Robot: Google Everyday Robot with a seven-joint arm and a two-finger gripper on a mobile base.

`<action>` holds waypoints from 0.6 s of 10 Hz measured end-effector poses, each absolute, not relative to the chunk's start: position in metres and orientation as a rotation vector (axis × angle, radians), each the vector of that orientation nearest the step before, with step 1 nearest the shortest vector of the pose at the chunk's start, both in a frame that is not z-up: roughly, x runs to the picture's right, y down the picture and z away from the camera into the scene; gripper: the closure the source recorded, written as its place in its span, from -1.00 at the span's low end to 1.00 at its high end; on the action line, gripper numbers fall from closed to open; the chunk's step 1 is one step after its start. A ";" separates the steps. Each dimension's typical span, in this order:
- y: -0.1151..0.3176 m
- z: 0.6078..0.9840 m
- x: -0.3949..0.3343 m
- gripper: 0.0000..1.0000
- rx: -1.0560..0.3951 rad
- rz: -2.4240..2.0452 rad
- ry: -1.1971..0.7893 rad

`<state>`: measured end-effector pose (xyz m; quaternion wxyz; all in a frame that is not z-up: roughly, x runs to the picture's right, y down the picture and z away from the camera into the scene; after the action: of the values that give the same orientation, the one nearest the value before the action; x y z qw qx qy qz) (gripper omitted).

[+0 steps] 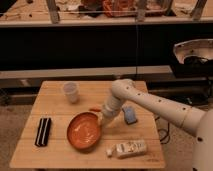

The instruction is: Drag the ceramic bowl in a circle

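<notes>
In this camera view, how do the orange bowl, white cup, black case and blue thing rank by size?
1. ceramic bowl
2. black case and white cup: alike, and the cup sits farther back, so unranked
3. blue object
The gripper is at the bowl's rim, toward the blue object.

Warm, even light from above falls on the wooden tabletop (55,150) — shadows are soft and short. A pale sheen glints inside the bowl (82,131), lower centre, with the pincer (101,119) at its right rim — the upper middle of the frame is dark.
</notes>
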<state>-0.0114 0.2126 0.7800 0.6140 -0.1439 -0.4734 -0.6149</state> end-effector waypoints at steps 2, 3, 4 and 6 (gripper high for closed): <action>0.236 0.763 0.002 1.00 -0.361 -1.400 -1.085; 0.243 0.758 0.004 1.00 -0.371 -1.402 -1.080; 0.249 0.752 0.002 1.00 -0.381 -1.413 -1.082; 0.255 0.746 -0.011 1.00 -0.388 -1.453 -1.104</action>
<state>-0.0106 0.2555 0.7462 0.5958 -0.1669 -0.4753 -0.6255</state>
